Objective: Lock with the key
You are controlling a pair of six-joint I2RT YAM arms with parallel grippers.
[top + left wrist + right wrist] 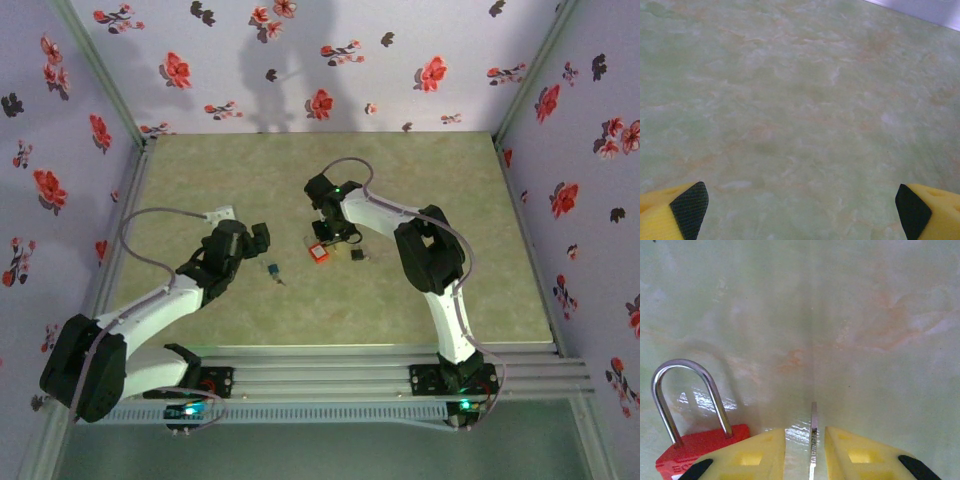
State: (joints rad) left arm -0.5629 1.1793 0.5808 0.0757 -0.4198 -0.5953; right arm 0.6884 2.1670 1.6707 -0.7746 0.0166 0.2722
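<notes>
While clamped in right jaws: tiny key with thin metal shaft (813,422), head hidden, just beside red padlock with steel shackle (695,445).
Padlock: lies on green marbled counter (865,315); best to line the shaft up squarely with the keyhole.
Left jaws: wide apart, idle.

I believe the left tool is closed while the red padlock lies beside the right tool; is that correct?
Not quite: the left tool is open, spread wide in the left wrist view. The red padlock does lie beside the right tool.
</notes>
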